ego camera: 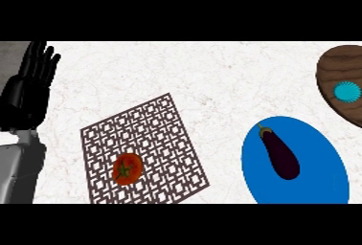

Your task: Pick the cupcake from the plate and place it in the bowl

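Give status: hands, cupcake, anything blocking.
Left hand open, resting at left edge; right hand not in view. Cupcake untouched on brown plate, far right. Blue bowl holds an eggplant. Tomato on mat, off the path.

I find no readable text, label, brand, number or sign anywhere in the head view. Checked each surface in turn: the brown mat (145, 150) carries only a repeating openwork geometric pattern, no characters. The blue plate (318, 162) is plain, unmarked. The wooden plate (339, 72) at the right edge shows grain only. The cupcake (346, 92) on it shows a teal pleated top, no print. The tomato (127, 168) and the eggplant (281, 153) bear no stickers. The marbled counter (212, 76) has veining, no markings. The left hand (32, 76) is plain black, nothing written.
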Motion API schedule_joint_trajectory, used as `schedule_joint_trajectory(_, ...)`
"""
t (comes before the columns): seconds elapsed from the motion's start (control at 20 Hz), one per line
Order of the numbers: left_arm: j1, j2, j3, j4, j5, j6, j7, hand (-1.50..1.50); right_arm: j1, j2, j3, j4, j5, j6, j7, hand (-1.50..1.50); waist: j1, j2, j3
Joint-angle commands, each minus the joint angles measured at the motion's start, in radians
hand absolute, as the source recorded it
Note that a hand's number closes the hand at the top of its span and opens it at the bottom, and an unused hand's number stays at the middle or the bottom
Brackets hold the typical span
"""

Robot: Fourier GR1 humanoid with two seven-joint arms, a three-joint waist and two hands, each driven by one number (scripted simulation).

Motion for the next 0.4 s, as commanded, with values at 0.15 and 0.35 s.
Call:
schedule_joint_trajectory(0.15, 0.009, -0.003, 0.007, -0.005, 0.011, -0.002, -0.002, 0.00, 0.012, -0.050, -0.054, 0.021, -0.059, 0.162, -0.026, -1.50, 0.009, 0.011, 0.006)
schedule_joint_trajectory(0.35, -0.010, -0.004, -0.001, -0.014, 0.007, -0.003, -0.002, 0.00, 0.012, -0.059, -0.064, 0.008, -0.074, 0.185, 0.005, -1.50, 0.003, 0.015, 0.011)
